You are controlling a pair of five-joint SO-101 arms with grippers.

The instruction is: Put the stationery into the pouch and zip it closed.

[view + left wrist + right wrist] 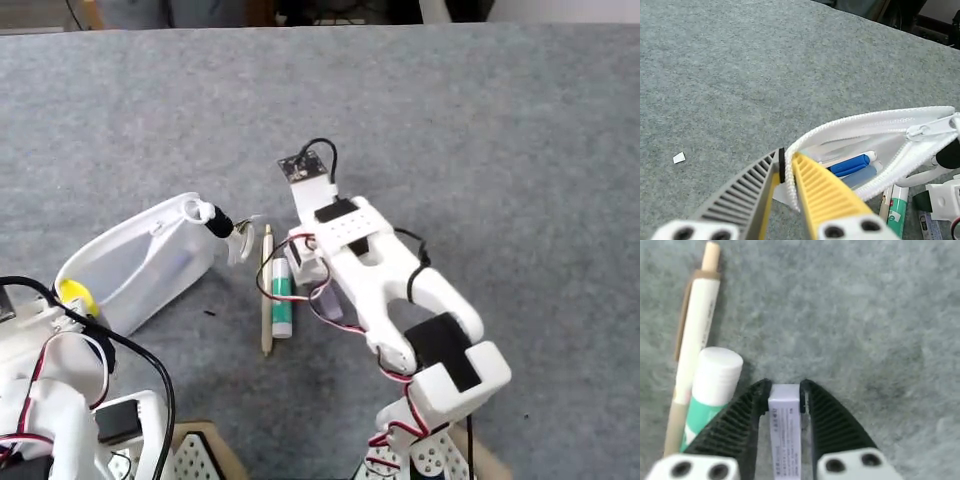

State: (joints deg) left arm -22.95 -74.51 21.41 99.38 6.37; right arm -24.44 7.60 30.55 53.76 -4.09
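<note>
White see-through pouch (pixel 140 262) on its side at the left of the high frame, mouth unzipped and turned up and away from the middle, zipper pull (pixel 918 132) out at the far end of the white zipper band. Inside, in the left wrist frame, two blue pens (pixel 850 165) side by side against the lower wall of the pouch (pixel 875 125). Left gripper (pixel 786 161), one finger yellow and one grey, pinched together on the near rim of the pouch; at lower left of the high frame, the same gripper (pixel 72 295) at the pouch's lower corner. Just right of the pouch, flat on the cloth, a beige and white pen (pixel 267 290) and a green and white glue stick (pixel 282 302), side by side and touching, both running up and down the frame. In the right wrist frame, pen (pixel 692 340) and glue stick (pixel 712 385) at the left, white cap of the glue stick close to the black fingers. Right gripper (pixel 784 390) clamped on a small white and lilac block (pixel 784 425), low over the cloth just beside the glue stick; in the high frame, right gripper (pixel 303 262) near centre, white arm sloping down to the lower right. Underneath everything, a grey cloth table (pixel 500 120). Small white paper scrap (pixel 679 158) on the cloth at the left of the left wrist frame, well apart from the pouch.
</note>
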